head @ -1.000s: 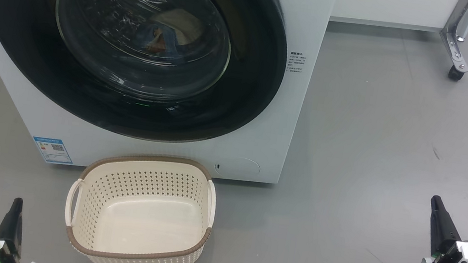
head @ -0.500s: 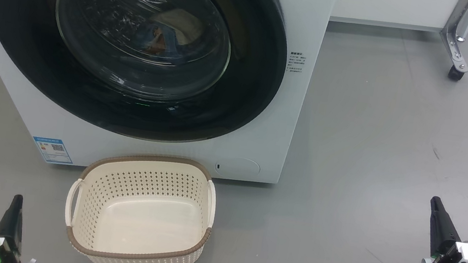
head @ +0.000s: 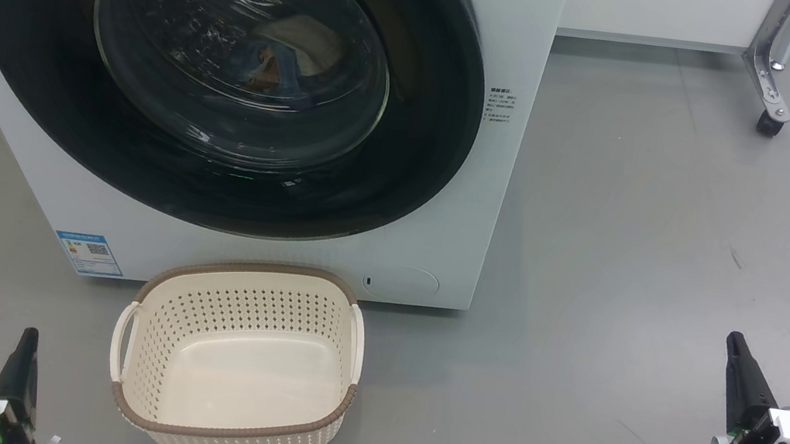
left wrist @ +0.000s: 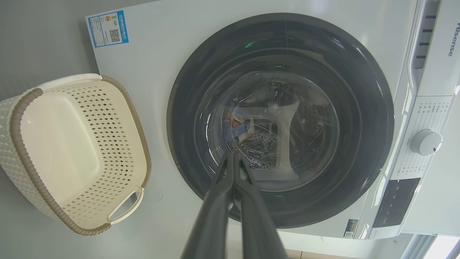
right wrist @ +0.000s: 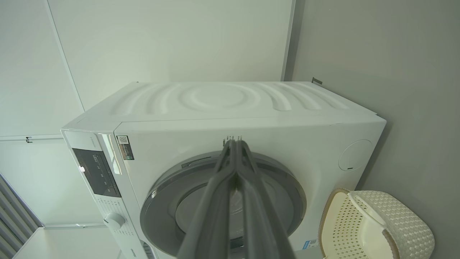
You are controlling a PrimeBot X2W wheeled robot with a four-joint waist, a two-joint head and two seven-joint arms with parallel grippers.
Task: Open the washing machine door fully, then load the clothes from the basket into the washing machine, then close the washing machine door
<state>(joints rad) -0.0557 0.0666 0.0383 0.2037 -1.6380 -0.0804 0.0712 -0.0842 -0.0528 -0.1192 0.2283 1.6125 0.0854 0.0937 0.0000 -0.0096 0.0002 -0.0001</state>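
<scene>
Basket (head: 249, 310) below shut washing machine door (head: 240, 50); left end effector (head: 30, 338), right end effector (head: 735, 338) closed, empty.

The washing machine door (head: 229, 72) is sitting shut against the washing machine (head: 436, 259), barring the way into the drum; the basket (head: 234, 304) is standing on the floor (head: 633, 250) just before the machine's front, below the door's lower rim, its mouth lying open from above; right of both, bare floor is stretching free up to a wheeled leg (head: 769, 121) at the far right.
</scene>
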